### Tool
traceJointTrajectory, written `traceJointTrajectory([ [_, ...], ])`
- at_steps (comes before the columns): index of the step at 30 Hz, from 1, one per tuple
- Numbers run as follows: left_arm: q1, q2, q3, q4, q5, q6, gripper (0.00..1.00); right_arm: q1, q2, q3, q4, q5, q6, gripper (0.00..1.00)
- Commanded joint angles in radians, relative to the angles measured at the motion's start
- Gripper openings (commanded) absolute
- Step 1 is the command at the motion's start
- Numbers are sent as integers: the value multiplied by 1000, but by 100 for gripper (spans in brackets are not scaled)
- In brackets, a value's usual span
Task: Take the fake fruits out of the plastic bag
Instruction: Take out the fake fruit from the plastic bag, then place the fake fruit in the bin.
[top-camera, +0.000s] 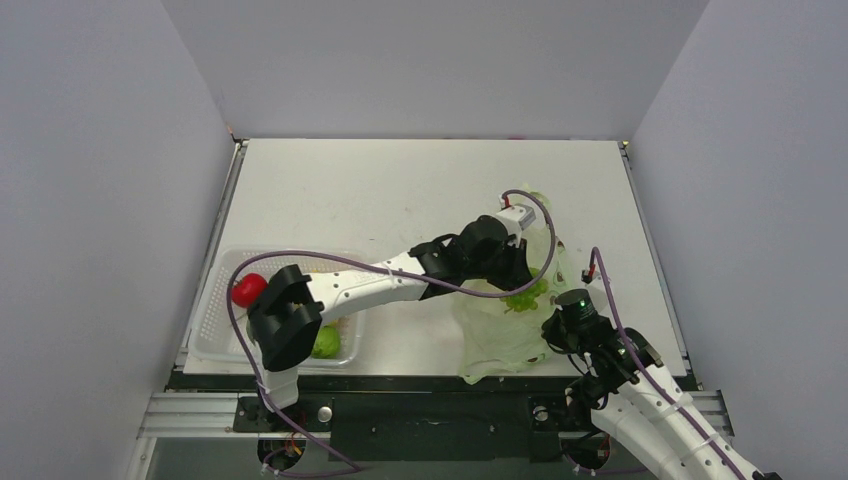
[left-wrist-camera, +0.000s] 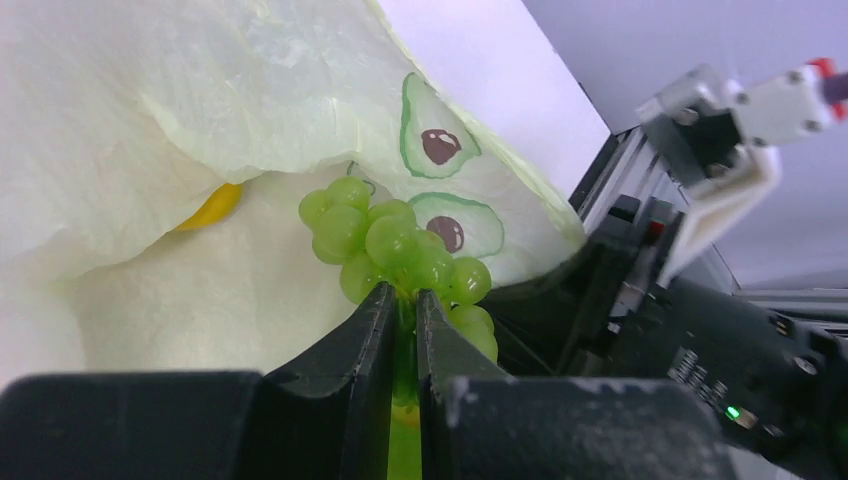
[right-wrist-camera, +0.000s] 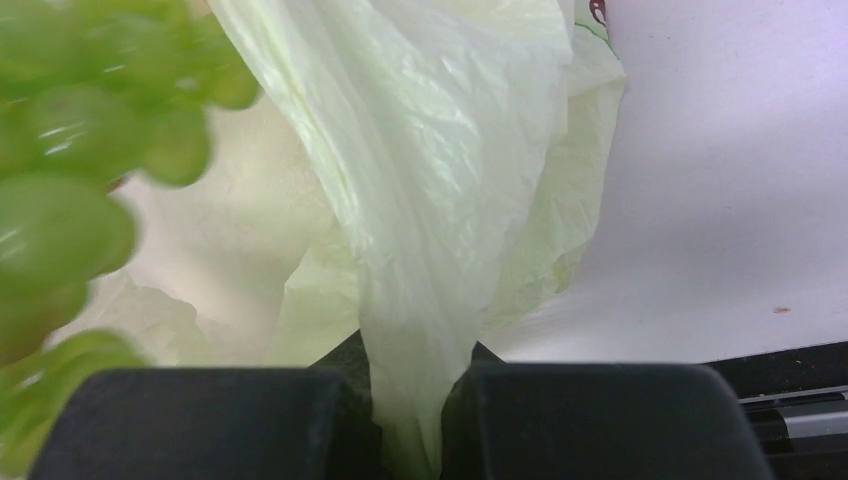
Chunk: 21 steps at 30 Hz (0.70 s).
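The pale yellow-green plastic bag lies at the table's front right, printed with avocados. My left gripper is shut on a bunch of green toy grapes at the bag's mouth; the bunch also shows in the top view. A yellow fruit shows inside the bag. My right gripper is shut on a bunched fold of the bag, and the grapes hang blurred at the left of its view. A red fruit and a green fruit lie in the basket.
The clear latticed basket stands at the table's front left, partly under my left arm. Grey walls close in the table on three sides. The right arm's wrist sits close beside the left gripper.
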Motion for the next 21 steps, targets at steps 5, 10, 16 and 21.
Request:
traceJointTrajectory([
  [5,3,-301,-62,-74,-56,90,0,-9,-16,18,28,40,6,0],
  [10,14,-480,-134,-172,-216,132,0,-11,-3,27,30,37,5,0],
  [16,121,-711,-291,-420,-536,52,0,-15,-7,28,34,32,1,0],
  [21,246,-893,-401,-648,-868,-141,0,-20,-7,26,37,27,-2,0],
])
